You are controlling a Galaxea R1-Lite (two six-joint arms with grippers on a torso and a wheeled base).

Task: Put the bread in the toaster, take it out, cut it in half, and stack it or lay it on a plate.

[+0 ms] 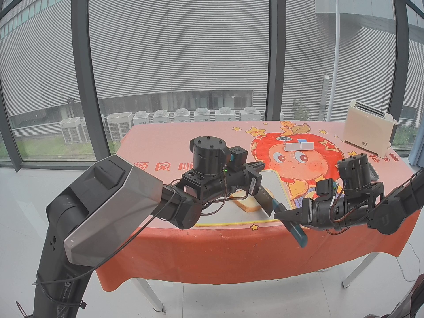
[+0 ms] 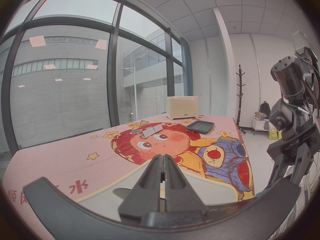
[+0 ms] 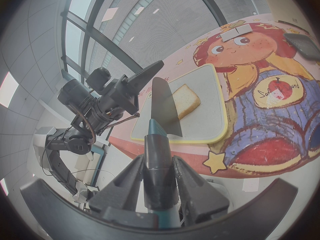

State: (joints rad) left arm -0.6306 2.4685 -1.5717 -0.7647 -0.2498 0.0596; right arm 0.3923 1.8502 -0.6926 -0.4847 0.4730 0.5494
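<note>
Bread [image 3: 185, 100] on cutting board [image 3: 206, 117], toaster [image 1: 369, 126] far right (tray [image 2: 200, 126] near it)

tablecloth [image 1: 168, 149]: cloth | cutting board [image 3: 206, 117]: matt, speckled | toaster [image 1: 367, 129]: smooth plastic | knife [image 3: 164, 105]: matt blade

Head cam looks down over table [image 1: 176, 146] from near side; left wrist faces far-right toaster [image 2: 182, 107], right wrist faces left, sharing close cutting board [image 3: 206, 117].
</note>
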